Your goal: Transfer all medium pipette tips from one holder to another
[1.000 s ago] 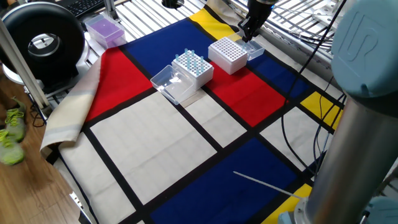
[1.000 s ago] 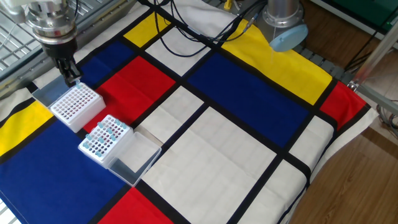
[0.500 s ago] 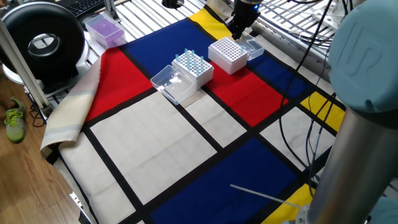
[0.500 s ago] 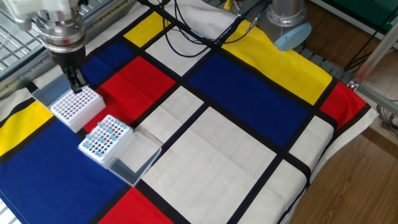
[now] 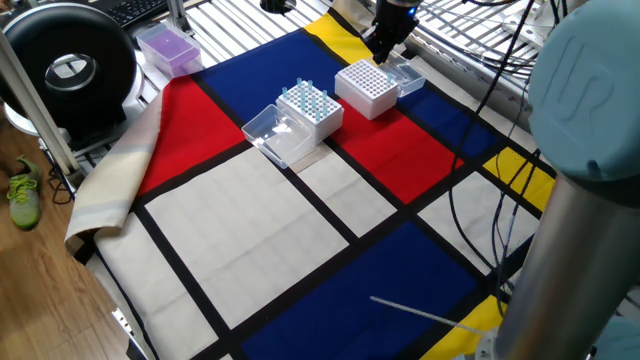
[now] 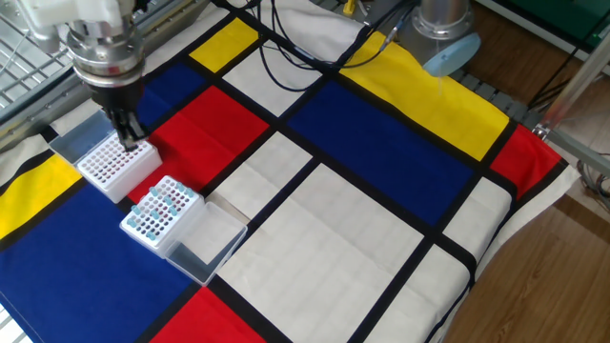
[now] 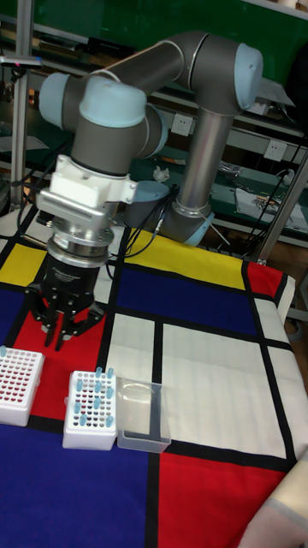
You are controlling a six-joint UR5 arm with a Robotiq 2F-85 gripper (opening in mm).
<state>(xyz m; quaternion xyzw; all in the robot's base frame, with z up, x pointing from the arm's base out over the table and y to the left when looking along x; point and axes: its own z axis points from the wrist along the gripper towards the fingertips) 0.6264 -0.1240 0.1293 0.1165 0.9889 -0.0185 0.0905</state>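
- I'm seeing the gripper [image 6: 132,134] hovering over the nearly empty white tip box [image 6: 117,164]; its fingers seem slightly apart.
- Medium pipette tips [image 7: 94,396] are sitting in the neighbouring box [image 7: 91,412].

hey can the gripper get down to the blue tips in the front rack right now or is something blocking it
Probably yes. The gripper hangs over the neighbouring white rack, and the blue tips stand upright in their own rack with its clear lid swung open beside it. Nothing covers them from above.

Bright, even indoor light, soft shadows.
The colour-block tablecloth [image 6: 381,143] shows crisp; the grey-blue robot arm casing [image 5: 590,110] looms blurred at the frame edge.
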